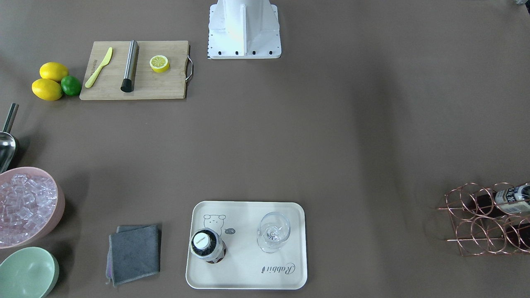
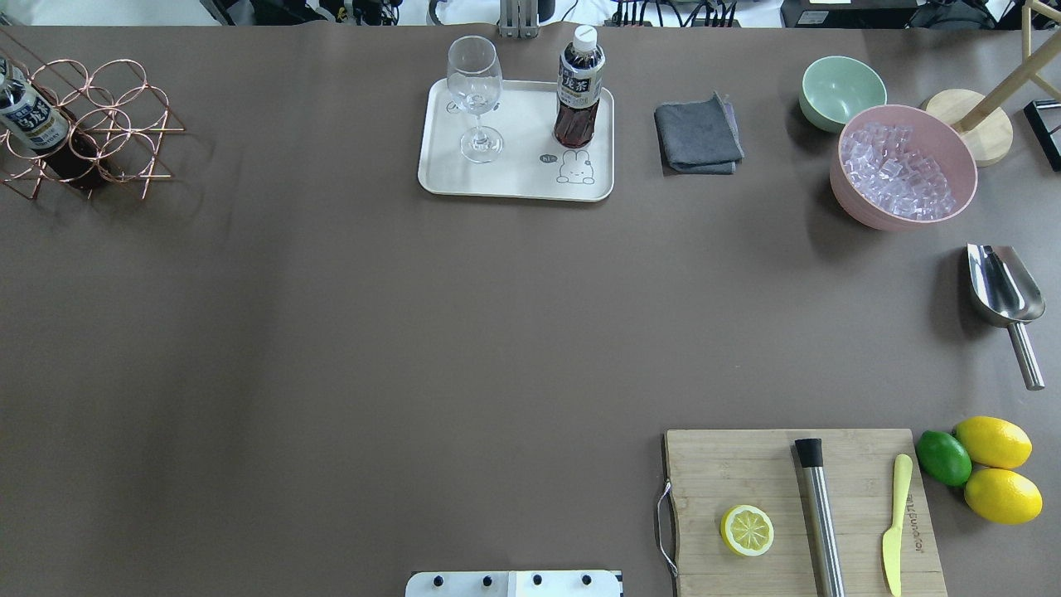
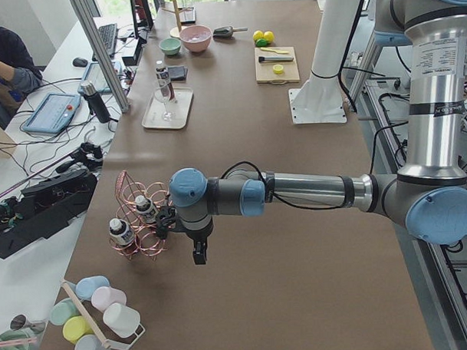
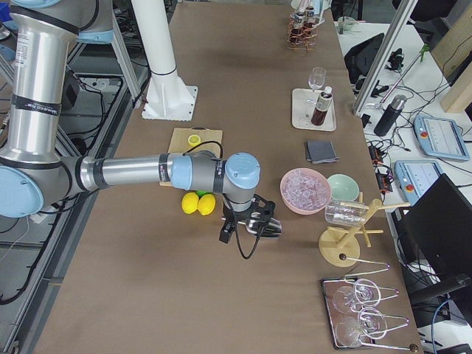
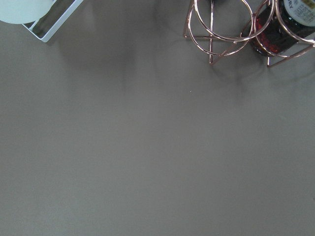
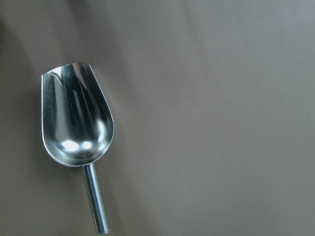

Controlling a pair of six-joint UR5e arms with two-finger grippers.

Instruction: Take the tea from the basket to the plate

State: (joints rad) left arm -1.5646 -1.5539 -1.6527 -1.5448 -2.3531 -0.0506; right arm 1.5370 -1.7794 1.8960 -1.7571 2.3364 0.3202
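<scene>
One tea bottle stands upright on the cream plate, next to a wine glass; it also shows in the front view. The copper wire basket at the table's far left holds two more tea bottles, lying in its rings. My left gripper hangs above the table just beside the basket; I cannot tell if it is open. Its wrist view shows the basket's edge. My right gripper hovers over a steel scoop; I cannot tell its state either.
A pink bowl of ice, a mint bowl and a grey cloth sit right of the plate. A cutting board carries a lemon half, a steel rod and a yellow knife. Lemons and a lime lie beside it.
</scene>
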